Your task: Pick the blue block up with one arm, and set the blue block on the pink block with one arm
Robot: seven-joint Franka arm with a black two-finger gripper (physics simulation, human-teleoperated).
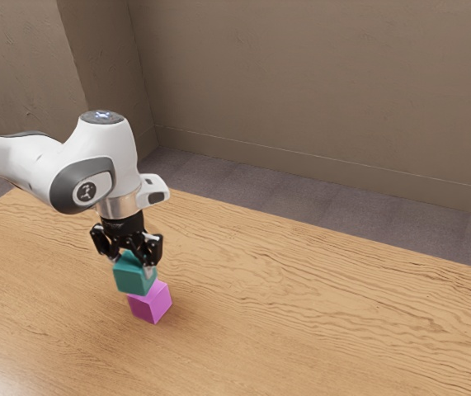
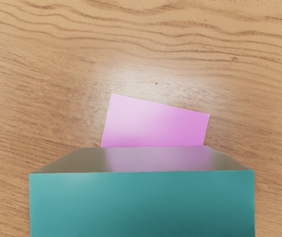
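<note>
Exterior view: black gripper (image 1: 134, 261) clamps the teal block (image 1: 134, 278) by its upper sides, over the pink block (image 1: 151, 304). Small rigid cube, likely light; flat opposite faces suit gripping.

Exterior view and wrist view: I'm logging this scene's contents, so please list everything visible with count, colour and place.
teal block: one, blue-green, held in the tool, over the pink block
pink block: one, pink, on the table, partly under the teal block
table: one, light wood, beneath both blocks
floor: grey, beyond the table
walls: brown, behind the floor
arm: one, white and grey, from the exterior view's left
tool: one, black, shut on the teal block
</note>
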